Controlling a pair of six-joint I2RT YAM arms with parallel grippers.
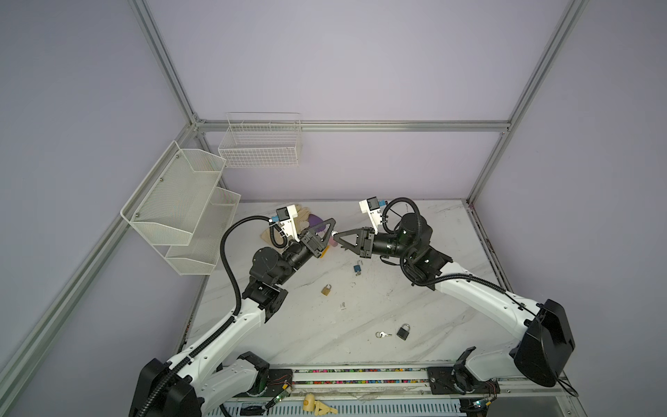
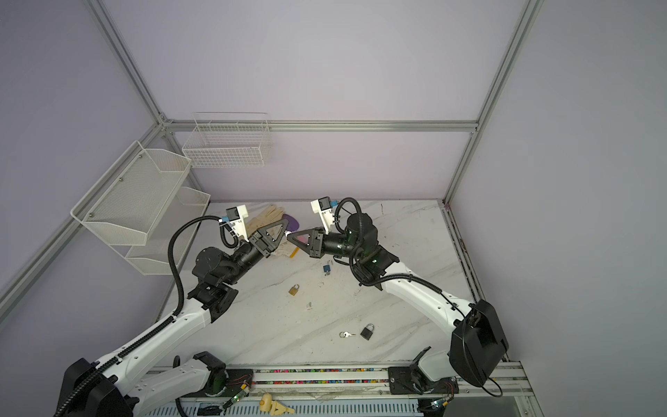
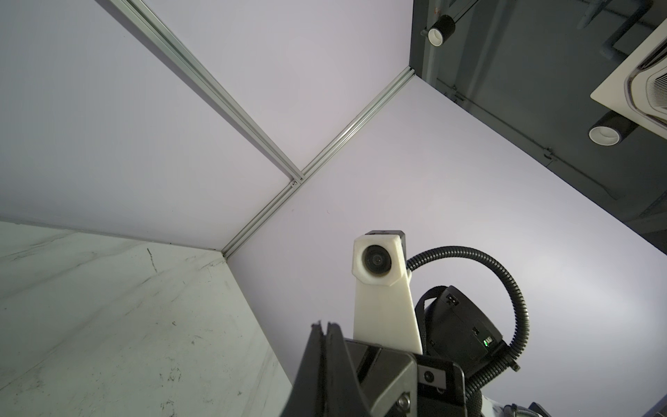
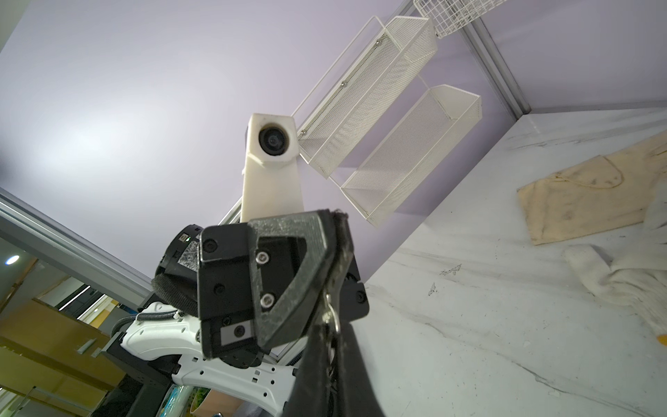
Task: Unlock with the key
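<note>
My left gripper (image 1: 332,230) and right gripper (image 1: 336,237) meet tip to tip in the air over the back of the marble table (image 1: 433,325). Between the tips is a small silver key (image 1: 334,234) on a ring. In the right wrist view the key (image 4: 329,307) runs from the shut left jaws into my right gripper (image 4: 334,330), which is shut on it too. In the left wrist view the left gripper (image 3: 326,325) is shut and the key is hidden. Three padlocks lie on the table: blue (image 1: 357,268), brass (image 1: 326,290) and black (image 1: 403,331).
A second set of keys (image 1: 383,334) lies beside the black padlock. Cloth gloves (image 1: 306,213) and a purple object (image 1: 317,218) lie behind the grippers. White mesh shelves (image 1: 180,202) hang on the left wall. A wire basket (image 1: 261,144) hangs on the back wall.
</note>
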